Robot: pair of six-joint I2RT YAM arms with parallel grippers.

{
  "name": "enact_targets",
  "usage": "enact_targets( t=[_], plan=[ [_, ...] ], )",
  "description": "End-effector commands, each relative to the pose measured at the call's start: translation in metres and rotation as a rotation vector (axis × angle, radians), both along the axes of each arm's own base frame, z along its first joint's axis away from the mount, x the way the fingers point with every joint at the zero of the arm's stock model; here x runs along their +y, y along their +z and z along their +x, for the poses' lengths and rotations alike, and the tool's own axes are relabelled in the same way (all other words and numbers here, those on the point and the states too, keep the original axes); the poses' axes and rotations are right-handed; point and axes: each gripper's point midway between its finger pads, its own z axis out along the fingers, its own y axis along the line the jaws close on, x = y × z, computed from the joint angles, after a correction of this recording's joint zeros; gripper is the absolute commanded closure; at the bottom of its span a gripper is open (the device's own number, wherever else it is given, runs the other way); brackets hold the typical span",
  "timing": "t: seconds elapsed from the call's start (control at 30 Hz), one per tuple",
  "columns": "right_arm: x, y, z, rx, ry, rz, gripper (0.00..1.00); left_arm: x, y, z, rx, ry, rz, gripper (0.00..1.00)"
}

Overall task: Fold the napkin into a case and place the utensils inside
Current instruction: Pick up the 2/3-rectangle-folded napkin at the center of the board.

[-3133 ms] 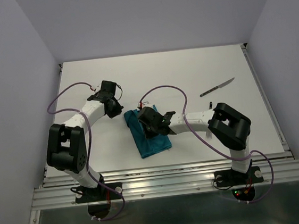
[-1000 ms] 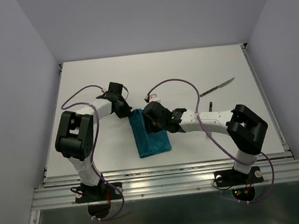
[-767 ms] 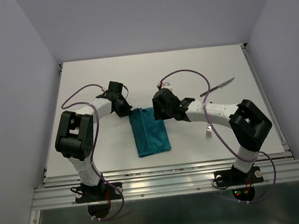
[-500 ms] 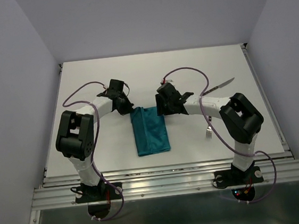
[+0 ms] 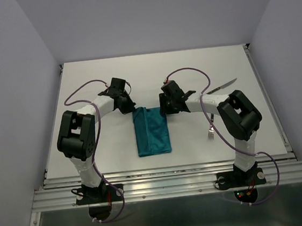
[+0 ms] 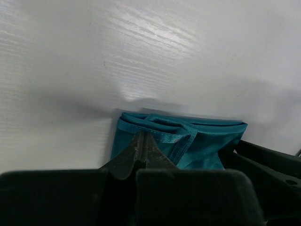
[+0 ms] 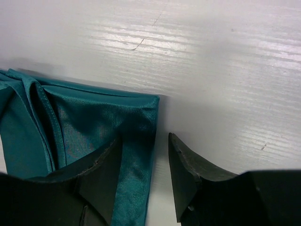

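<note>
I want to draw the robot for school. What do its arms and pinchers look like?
The left arm and right arm are white tubes with chunky black joints. A purple cable loops along each. The left gripper and right gripper have black, wedge-shaped fingers.

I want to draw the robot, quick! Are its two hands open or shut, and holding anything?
Left gripper: shut at the napkin corner; a pinch cannot be told.
Right gripper: open, straddling the napkin's edge, holding nothing.

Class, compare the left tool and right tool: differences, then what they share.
The left tool is shut; the right tool is open. The left tool meets the napkin's far-left corner; the right tool straddles its far-right edge. Both sit at the napkin's far end.
</note>
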Motion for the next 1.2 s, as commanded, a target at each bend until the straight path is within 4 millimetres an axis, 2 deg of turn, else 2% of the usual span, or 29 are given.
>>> enact_targets(
  t=[0.0,0.33,0.57,0.77,1.0,1.17],
  plan=[
    [0.01,0.011,0.018,-0.036,0.014,0.052,0.51,-0.009,0.013,0.008,-0.032,-0.037,-0.008,1.0],
    [0.015,0.011,0.018,-0.028,0.028,0.064,0.56,-0.02,0.011,0.009,-0.024,-0.079,-0.022,1.0],
    [0.017,0.008,0.021,-0.024,0.019,0.065,0.58,-0.02,0.001,0.011,-0.008,-0.08,-0.004,1.0],
    [0.013,-0.002,0.025,-0.014,0.006,0.054,0.61,-0.017,-0.011,0.01,0.012,-0.076,0.019,1.0],
    [0.014,-0.017,0.021,0.02,0.03,0.042,0.6,-0.01,-0.019,0.005,0.031,-0.049,0.04,1.0],
    [0.009,-0.034,0.017,0.045,0.035,0.005,0.54,-0.01,-0.022,0.003,0.037,-0.051,0.041,1.0]
  ],
)
